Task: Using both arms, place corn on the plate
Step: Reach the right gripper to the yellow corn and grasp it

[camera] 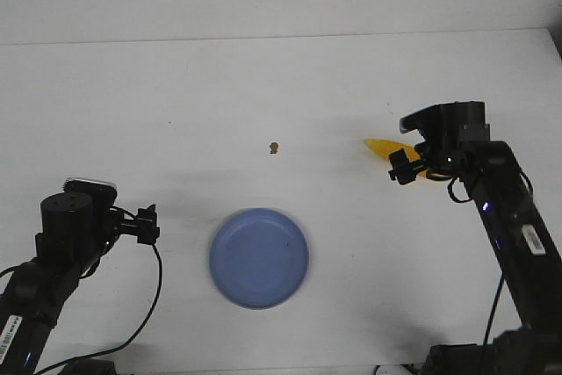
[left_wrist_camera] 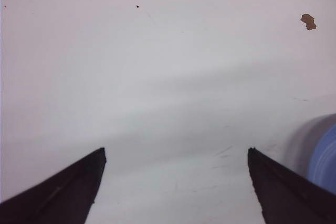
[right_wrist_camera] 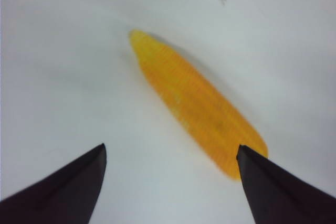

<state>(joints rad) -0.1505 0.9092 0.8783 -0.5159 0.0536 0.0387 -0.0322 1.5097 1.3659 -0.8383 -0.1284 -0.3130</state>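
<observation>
A bright yellow-orange corn [right_wrist_camera: 197, 103] is lying flat on a white table [camera: 263, 85]. It is tapered, with a pale narrow tip and a wider, darker end, and fine rows of kernels are showing along its length. In the front view it is sitting well to the right of the plate [camera: 259, 257] and farther back, mostly hidden behind the right gripper [camera: 408, 167].

The plate is round, shallow, periwinkle blue and plain, with a raised rim. A tiny brown speck [camera: 275, 147] is lying behind the plate, between it and the table's far edge.

The right gripper [right_wrist_camera: 170, 153] is hanging over the corn with its black fingers spread wide, one fingertip just beside the cob's wide end. The left gripper [left_wrist_camera: 176, 153] is hovering left of the plate, fingers also spread, holding nothing.

White labels on both arms are showing barcodes and print too small to read.
</observation>
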